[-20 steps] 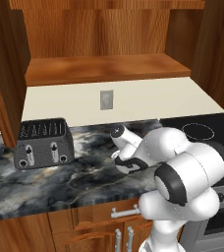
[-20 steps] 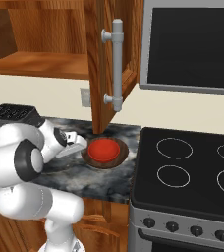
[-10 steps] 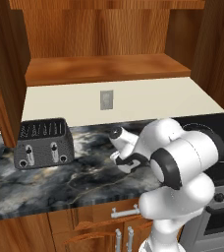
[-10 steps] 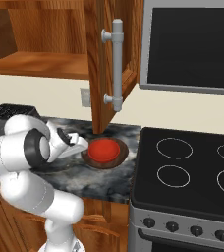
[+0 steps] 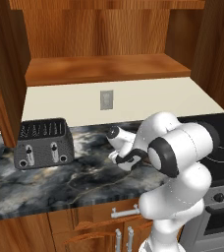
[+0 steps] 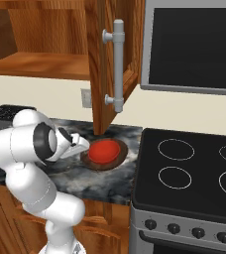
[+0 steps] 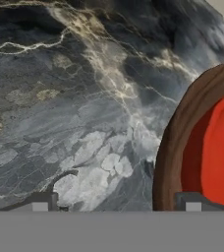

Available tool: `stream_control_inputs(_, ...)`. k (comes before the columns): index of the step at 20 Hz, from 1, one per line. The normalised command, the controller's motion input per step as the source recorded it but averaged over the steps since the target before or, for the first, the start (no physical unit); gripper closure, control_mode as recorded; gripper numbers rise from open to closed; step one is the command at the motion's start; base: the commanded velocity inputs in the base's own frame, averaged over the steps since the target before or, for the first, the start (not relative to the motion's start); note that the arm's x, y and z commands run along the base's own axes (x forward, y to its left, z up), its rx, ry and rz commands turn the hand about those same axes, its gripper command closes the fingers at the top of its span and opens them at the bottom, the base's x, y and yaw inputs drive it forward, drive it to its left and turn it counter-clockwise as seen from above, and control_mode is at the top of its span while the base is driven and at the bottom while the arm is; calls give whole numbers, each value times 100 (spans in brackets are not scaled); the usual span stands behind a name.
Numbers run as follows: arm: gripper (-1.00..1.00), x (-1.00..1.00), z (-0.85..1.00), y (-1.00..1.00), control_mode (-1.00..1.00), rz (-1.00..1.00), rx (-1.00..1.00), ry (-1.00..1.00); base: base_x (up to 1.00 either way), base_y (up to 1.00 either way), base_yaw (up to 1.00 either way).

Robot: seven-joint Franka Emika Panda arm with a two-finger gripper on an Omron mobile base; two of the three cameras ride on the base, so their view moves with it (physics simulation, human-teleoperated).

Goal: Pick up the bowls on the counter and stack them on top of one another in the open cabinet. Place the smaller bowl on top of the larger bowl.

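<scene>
The red bowl (image 6: 105,150) was seen seated inside the wider brown wood-grain bowl (image 6: 89,159), both resting on the dark marble bench (image 6: 87,179) just left of the black stovetop (image 6: 194,173) and beneath the open cabinet door (image 6: 105,59) with its grey bar handle (image 6: 118,64). The claw (image 6: 83,147) was positioned low at the left rim of the brown bowl, its fingers spread: in the hand view, one fingertip (image 7: 41,202) was placed over bare marble and the other over the bowl's interior, so that the brown rim (image 7: 170,147) lay between them. Nothing was pinched. The cabinet shelf (image 5: 104,69) was shown above the pale backsplash and its wall outlet (image 5: 106,99). A black toaster (image 5: 43,142) stood well apart at the bench's left.
</scene>
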Motion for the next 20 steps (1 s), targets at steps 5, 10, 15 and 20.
stream_control_inputs(5, -100, 7, -8, -3, -100, 0, 0, 0, 0, 0, 0)
stream_control_inputs(10, 100, 0, -7, -8, -100, 0, 0, 0, 0, 0, 0)
stream_control_inputs(15, 100, 0, -10, -9, -100, 0, 0, 0, 0, 0, 0)
stream_control_inputs(20, 100, 0, -10, -12, -100, 0, 0, 0, 0, 0, 0)
